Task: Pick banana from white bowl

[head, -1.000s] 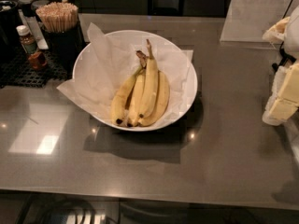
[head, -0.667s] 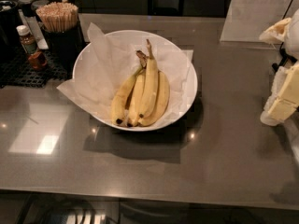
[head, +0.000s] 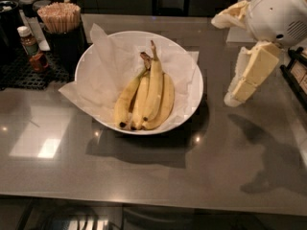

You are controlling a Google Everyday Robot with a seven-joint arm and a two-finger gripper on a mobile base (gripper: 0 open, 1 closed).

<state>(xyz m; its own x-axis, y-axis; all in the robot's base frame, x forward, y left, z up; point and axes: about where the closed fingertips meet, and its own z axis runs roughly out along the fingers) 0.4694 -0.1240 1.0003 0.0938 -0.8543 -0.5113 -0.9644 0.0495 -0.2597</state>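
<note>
A bunch of four yellow bananas (head: 146, 97) lies in the white bowl (head: 194, 78), stems pointing to the back. The bowl is wide and shallow, lined with crinkled white paper (head: 103, 68), and stands at the middle of the grey counter. My gripper (head: 223, 60) hangs at the right, beside the bowl's right rim and above the counter, apart from the bananas. Its cream fingers (head: 252, 71) are spread open and hold nothing.
A black cup of wooden stir sticks (head: 60, 18) stands at the back left, with a small bottle (head: 29, 41) on a black mat (head: 24, 73). A dark rack (head: 297, 73) sits at the right edge. The counter's front edge runs along the bottom.
My gripper has moved left from the right edge toward the bowl, and more of the arm shows. The bowl and bananas have not moved.
</note>
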